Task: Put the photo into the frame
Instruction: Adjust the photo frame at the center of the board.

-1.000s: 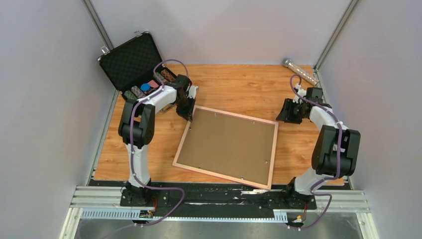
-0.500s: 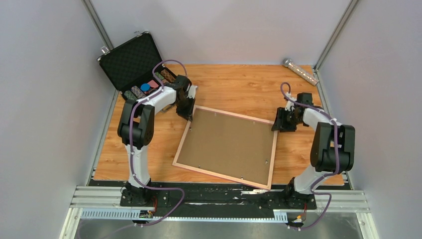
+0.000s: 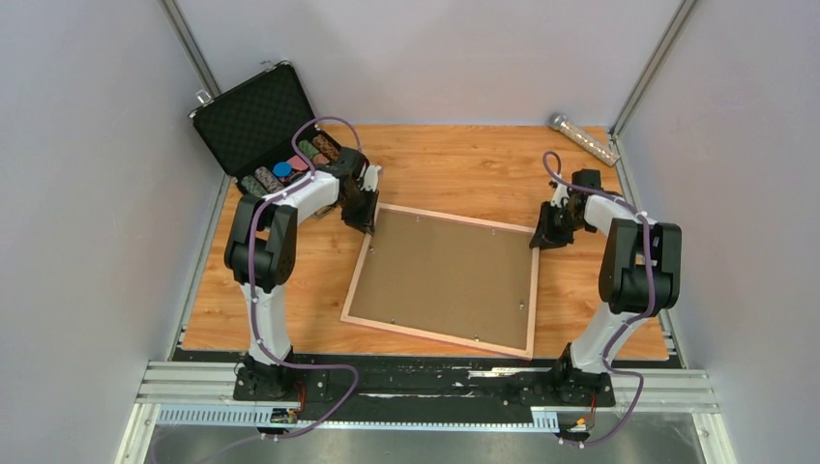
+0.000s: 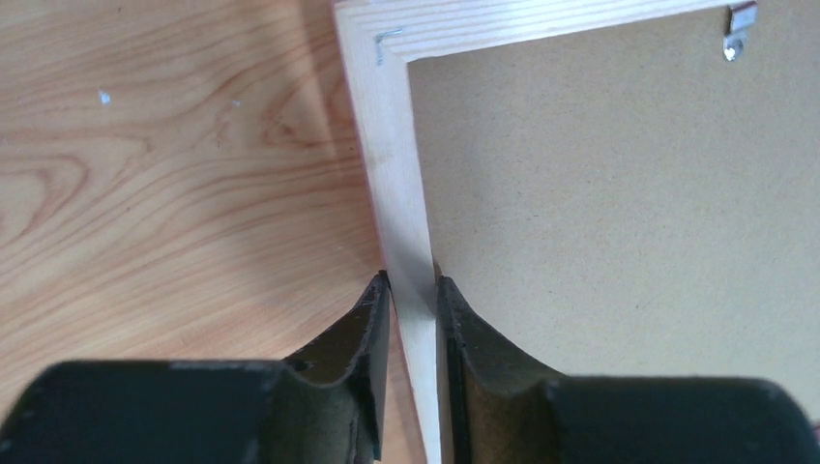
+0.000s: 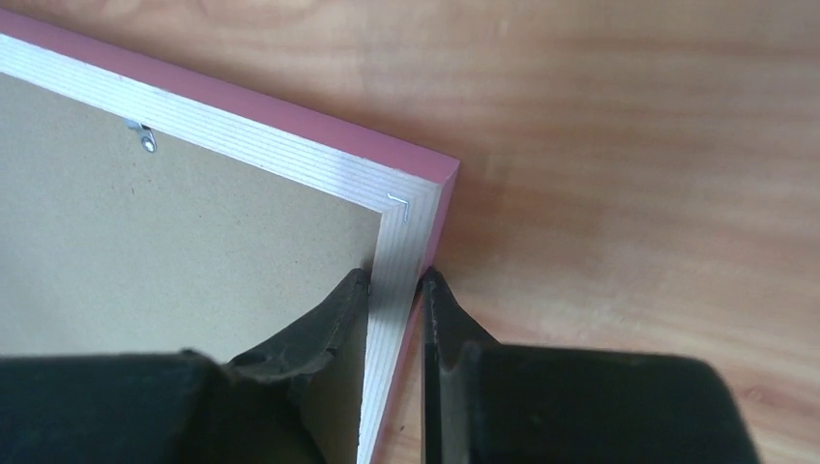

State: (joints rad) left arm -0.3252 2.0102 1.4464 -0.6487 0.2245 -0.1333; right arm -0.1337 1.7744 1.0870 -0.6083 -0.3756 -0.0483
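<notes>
The pink-fronted, light wood rectangular picture frame (image 3: 436,338) lies back-up in the middle of the orange wooden worktop (image 3: 454,164). Its opening is filled by a plain brown backing board (image 3: 445,275). That board hides whatever sits beneath it, so the photo cannot be seen in any view, and whether it is inside cannot be told.

The left gripper (image 4: 411,290) has its jaws pinching the frame's left rail close to the far-left corner. The right gripper (image 5: 392,285) has its jaws pinching the right rail close to the far-right corner. Each wrist view shows only one corner of the frame, with a small metal tab (image 4: 737,29) at the board's edge.

In the open black foam-lined case (image 3: 253,121) at the far left, the coloured pieces are too small to identify.

A second ago the right gripper hung clear of the frame, off to the right with wider jaws. It has since come in and closed on the rail. The frame's near-right corner now sits slightly farther from the worktop's near edge.
</notes>
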